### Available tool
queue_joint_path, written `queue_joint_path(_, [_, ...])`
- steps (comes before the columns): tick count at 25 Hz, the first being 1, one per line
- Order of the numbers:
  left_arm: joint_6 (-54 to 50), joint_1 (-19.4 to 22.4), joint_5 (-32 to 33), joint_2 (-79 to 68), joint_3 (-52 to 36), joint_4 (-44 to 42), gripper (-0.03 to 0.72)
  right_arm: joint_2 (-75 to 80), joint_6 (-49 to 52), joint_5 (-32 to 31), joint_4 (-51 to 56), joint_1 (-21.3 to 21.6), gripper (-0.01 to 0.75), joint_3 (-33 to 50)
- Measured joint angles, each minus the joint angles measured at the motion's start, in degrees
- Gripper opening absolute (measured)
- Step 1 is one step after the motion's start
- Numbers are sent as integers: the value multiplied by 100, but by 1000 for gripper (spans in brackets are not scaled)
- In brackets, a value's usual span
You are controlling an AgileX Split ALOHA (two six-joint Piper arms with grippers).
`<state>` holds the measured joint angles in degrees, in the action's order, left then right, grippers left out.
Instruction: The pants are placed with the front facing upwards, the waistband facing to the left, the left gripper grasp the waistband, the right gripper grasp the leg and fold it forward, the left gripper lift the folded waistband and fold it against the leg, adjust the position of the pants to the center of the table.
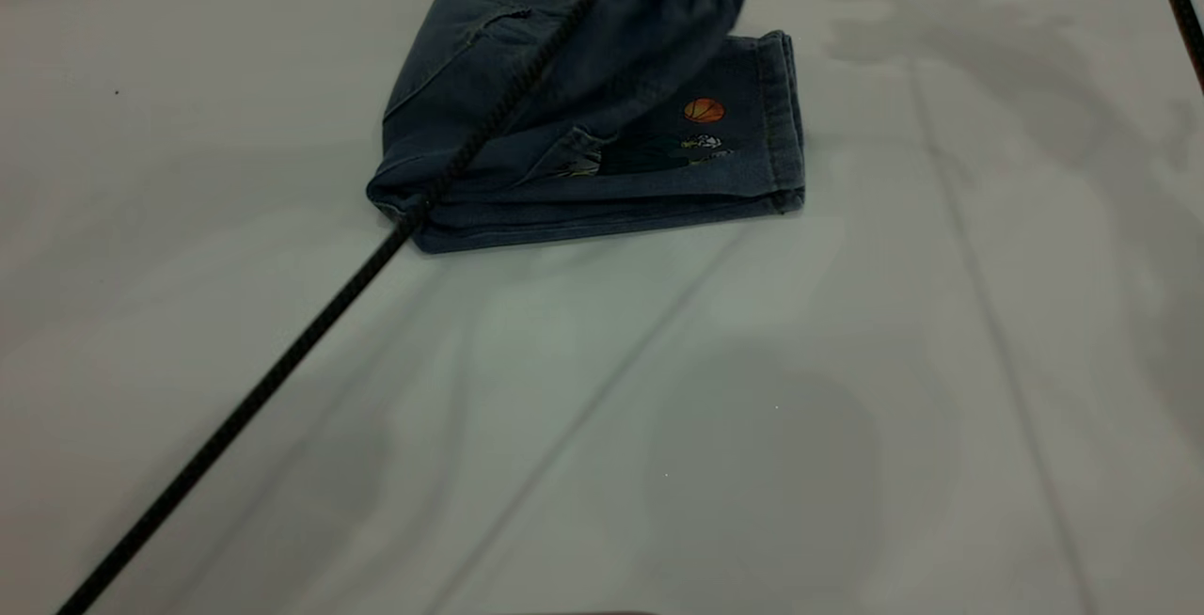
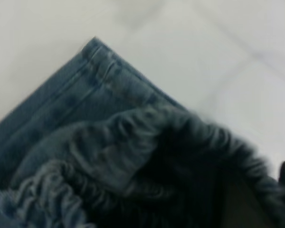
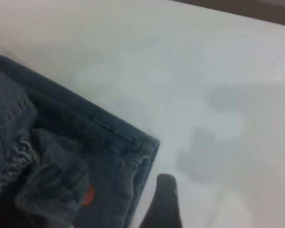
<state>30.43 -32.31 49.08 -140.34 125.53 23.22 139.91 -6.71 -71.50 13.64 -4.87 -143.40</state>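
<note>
Exterior view: the folded pants [image 1: 602,154] lie on the desk [image 1: 847,408], waistband [image 1: 658,4] raised above the leg [image 1: 715,145]. Left wrist view: the ruffled waistband fills the frame near the left end effector, whose grip cannot be told. Right wrist view: a right end effector fingertip [image 3: 164,199] beside the hem; its state is unclear.

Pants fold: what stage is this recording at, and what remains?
Done: the pants are already doubled lengthwise, hems stacked at the right. In hand: the waistband is lifted off the table and hangs above the leg with the basketball print, apparently mid-fold; the left gripper at it is partly in view. Left: laying the waistband down on the leg, then centring the bundle, which sits towards the far edge.
</note>
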Motion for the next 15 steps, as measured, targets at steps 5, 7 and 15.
queue_joint_path(5, [16,-34,-70,63,182,-73,480,0,-6,-8,-17,0,561,0])
queue_joint_path(7, [-20,-27,244,100,390,-233,524,0,-6,-8,6,0,561,0])
queue_joint_path(15, [-51,-6,1806,-44,555,-2662,551,0,-6,-15,385,0,561,0])
